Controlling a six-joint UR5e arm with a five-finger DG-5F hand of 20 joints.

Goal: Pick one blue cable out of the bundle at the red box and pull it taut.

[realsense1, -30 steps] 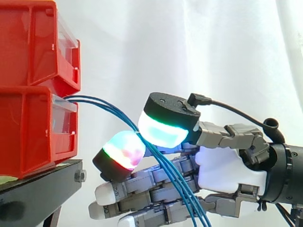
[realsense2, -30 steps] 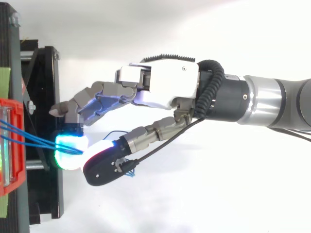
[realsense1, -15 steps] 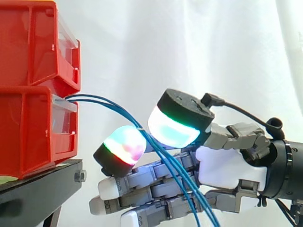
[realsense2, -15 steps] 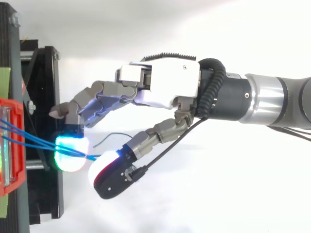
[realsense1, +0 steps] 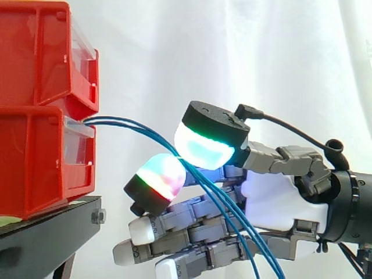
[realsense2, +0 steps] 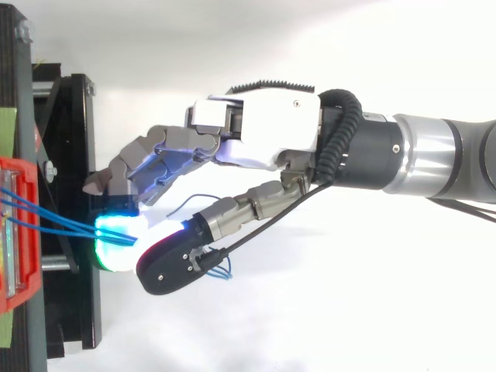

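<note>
Several blue cables (realsense1: 235, 226) sit pinched in robot hand (realsense1: 273, 200).

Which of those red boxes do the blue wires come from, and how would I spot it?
Look at the black stand on the left, where two red boxes are stacked. It is the lower red box, sitting right on the stand. Unlike the upper red box, it has blue cables running out of its clear front.

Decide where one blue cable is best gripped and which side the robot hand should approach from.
Probably best on the free span of the blue cables just outside the red bin, where the strands spread apart. Come from the open side opposite the bin, like the robot hand, pads above and below.
</note>
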